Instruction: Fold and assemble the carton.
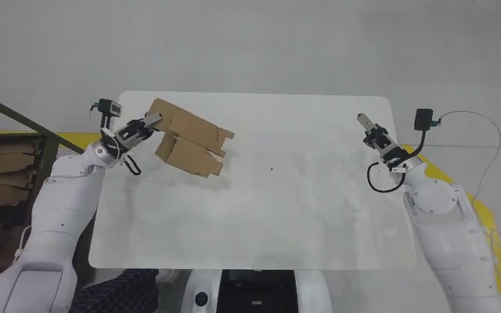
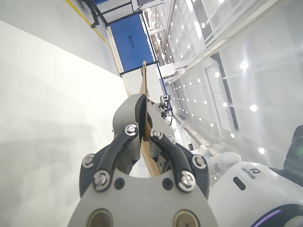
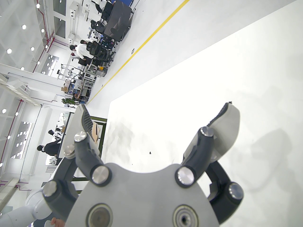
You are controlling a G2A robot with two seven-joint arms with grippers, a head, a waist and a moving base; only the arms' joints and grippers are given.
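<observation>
A brown cardboard carton (image 1: 188,138), partly folded with flaps spread, hangs tilted over the table's far left part. My left gripper (image 1: 149,123) is shut on its left edge. In the left wrist view the cardboard edge (image 2: 144,88) runs out from between the pinched fingers (image 2: 127,114) of that gripper (image 2: 143,105). My right gripper (image 1: 363,121) is over the table's far right part, well apart from the carton. The right wrist view has this gripper (image 3: 153,109) open, fingers (image 3: 227,119) spread wide with nothing between them.
The white table (image 1: 274,203) has rounded corners and a small dark speck (image 1: 272,167) near its middle. Stacked flat cartons (image 1: 16,168) lie off the table's left side. A yellow floor line (image 1: 74,139) runs beyond the left edge.
</observation>
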